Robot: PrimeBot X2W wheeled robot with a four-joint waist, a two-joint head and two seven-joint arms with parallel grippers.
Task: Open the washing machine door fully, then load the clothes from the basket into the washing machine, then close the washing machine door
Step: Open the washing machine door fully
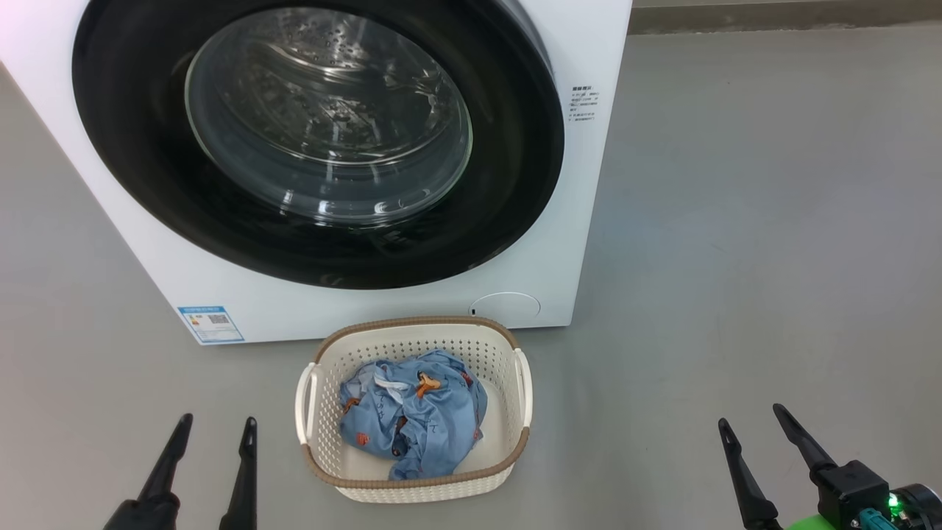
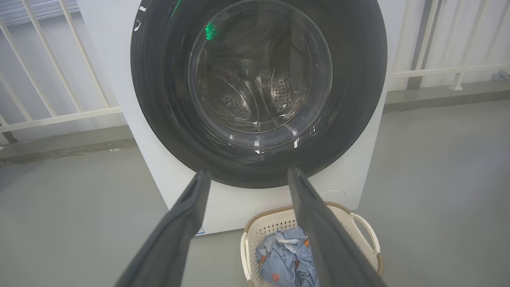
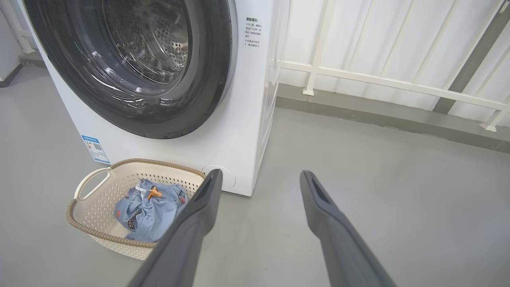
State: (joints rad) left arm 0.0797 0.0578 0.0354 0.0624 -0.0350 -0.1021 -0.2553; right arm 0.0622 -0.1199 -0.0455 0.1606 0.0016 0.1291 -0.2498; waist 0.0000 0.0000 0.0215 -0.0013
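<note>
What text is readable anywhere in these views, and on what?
Blue label, low on the washing machine front: QR code and print, too small to read.
Dark printed block, upper right of the same front: several lines, too blurred to read.
No text can be quoted.

You have the basket [image 1: 508, 353] on the floor [image 1: 736, 258] just before the washer [image 1: 368, 309], clothes [image 1: 416, 416] inside it.

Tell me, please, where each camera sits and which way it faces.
Head view: on the head, looking forward and down at the washing machine door and basket; left gripper, right gripper at bottom.
Left wrist view: on the left wrist, facing the door past its fingers.
Right wrist view: on the right wrist, facing floor beside the washing machine past its fingers.
Shared: all show the clothes.
</note>
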